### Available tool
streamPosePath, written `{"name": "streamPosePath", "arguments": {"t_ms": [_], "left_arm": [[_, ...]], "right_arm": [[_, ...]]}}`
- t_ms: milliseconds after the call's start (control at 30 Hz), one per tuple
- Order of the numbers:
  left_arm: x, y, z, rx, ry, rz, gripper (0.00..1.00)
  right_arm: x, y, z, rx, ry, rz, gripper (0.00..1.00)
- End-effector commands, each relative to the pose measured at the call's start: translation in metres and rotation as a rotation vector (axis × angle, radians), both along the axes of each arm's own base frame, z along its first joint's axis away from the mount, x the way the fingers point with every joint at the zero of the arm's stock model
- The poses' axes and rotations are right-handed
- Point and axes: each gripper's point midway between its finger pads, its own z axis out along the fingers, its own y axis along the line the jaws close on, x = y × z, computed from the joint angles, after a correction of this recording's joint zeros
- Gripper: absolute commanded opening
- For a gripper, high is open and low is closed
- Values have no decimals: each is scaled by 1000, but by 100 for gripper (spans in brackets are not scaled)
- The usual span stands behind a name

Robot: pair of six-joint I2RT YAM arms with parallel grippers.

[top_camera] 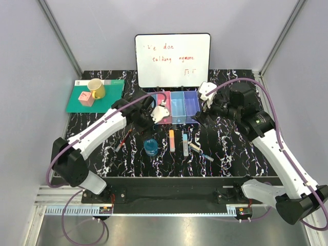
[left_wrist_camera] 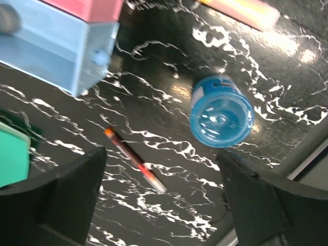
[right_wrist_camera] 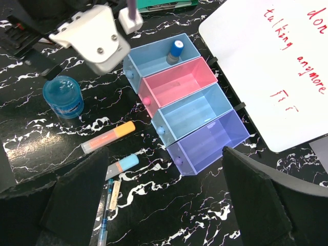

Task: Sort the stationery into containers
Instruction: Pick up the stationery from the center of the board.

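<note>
The bins point(right_wrist_camera: 215, 154) and round jar point(right_wrist_camera: 62, 96) are glossy translucent plastic (tabletop point(right_wrist_camera: 205, 215): shiny black marble-look).

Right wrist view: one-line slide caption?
Four joined bins, one holding a blue-capped item; orange marker and blue jar lie outside.

whiteboard point(top_camera: 172, 59) walls off the bins point(top_camera: 178, 108) at 12 o'clock; left arm point(top_camera: 110, 123) overhangs their 9 o'clock end; right arm point(top_camera: 246, 113) crowds 3 o'clock; markers point(top_camera: 172, 139) and pens point(top_camera: 196, 148) line 6 o'clock; middle bins open from above; bare counter point(top_camera: 241, 154) at 4 o'clock.
</note>
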Motion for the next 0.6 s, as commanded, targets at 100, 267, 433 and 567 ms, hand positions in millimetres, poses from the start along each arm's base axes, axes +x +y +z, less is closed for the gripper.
{"name": "streamPosePath", "arguments": {"t_ms": [100, 267, 433, 567], "left_arm": [[-22, -9, -4, -53, -9, 2, 99], [-37, -16, -14, -47, 23, -16, 99], [-44, -16, -31, -12, 41, -30, 99], [-41, -12, -45, 33, 33, -48, 99]], "right_arm": [[-6, -1, 14, 14, -33, 7, 100], [-9, -2, 13, 15, -30, 6, 100], [-10, -2, 12, 15, -23, 5, 100], [-10, -3, 13, 16, -23, 3, 100]]}}
